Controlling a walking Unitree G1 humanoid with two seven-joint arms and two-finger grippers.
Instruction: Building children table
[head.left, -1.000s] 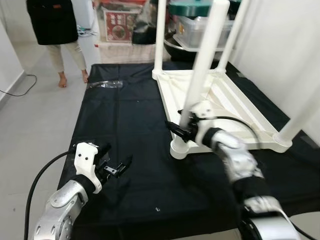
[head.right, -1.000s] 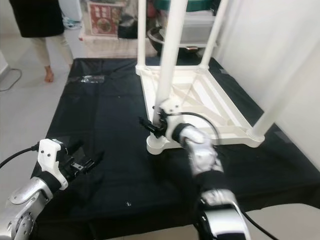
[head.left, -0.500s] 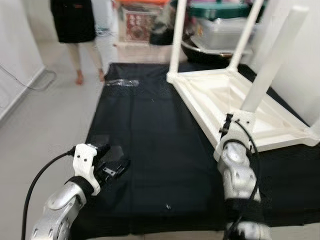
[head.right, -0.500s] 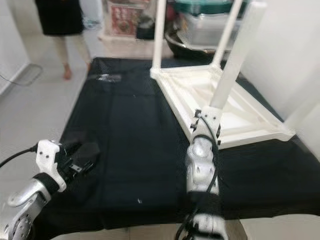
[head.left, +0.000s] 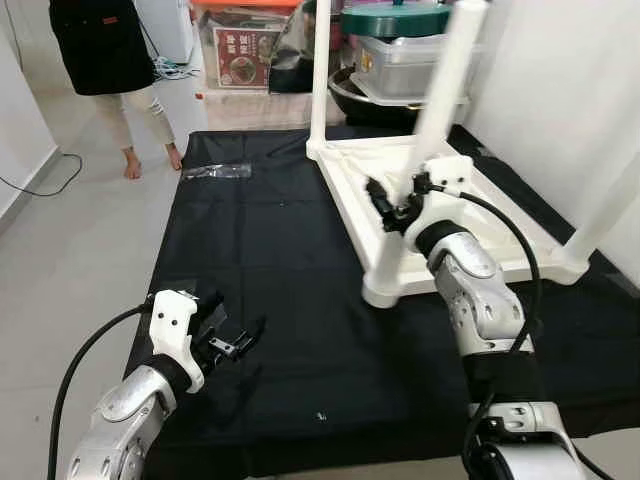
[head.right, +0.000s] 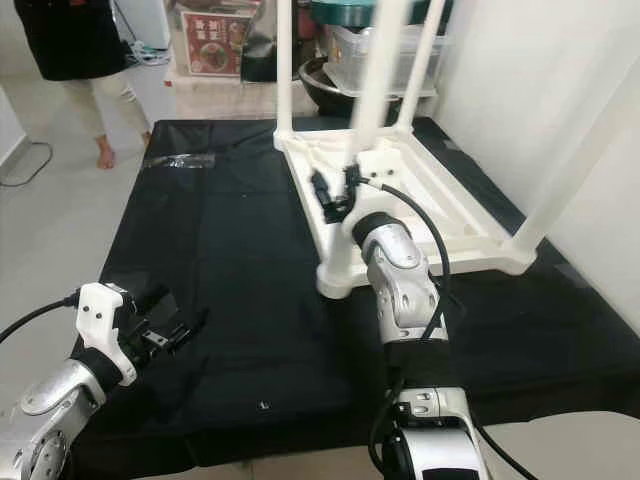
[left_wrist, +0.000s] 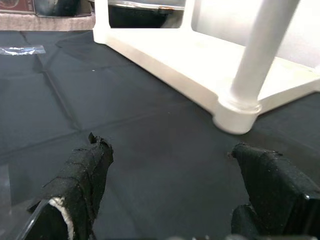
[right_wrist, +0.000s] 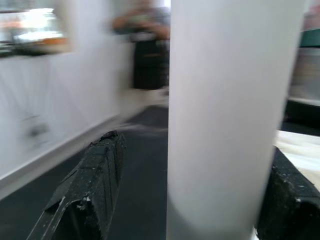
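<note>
Change: the right gripper (head.left: 385, 203) had climbed from the foot of the near leg (head.left: 420, 150) to a little way up it; camera also shifted, so the scene's drift was not object motion.
Table: white children's table (head.left: 470, 215) lay upside down on the black cloth (head.left: 270, 270), legs pointing up, at the cloth's far right part.
Right gripper: jaws stood wide apart on either side of the near leg; in the right wrist view the leg filled the gap between the two fingers (right_wrist: 92, 185). Contact with the leg could not be told.
Left gripper (head.left: 232, 342): hovered low over the near left part of the cloth, well apart from the table; jaws wide, nothing between them, as the left wrist view showed.
Bag: clear plastic bag (head.left: 213, 171) lay on the far left of the cloth.
Person: legs and dark top (head.left: 100, 45) stood beyond the cloth, far left.
Background: storage boxes (head.left: 400, 60) behind the table.
</note>
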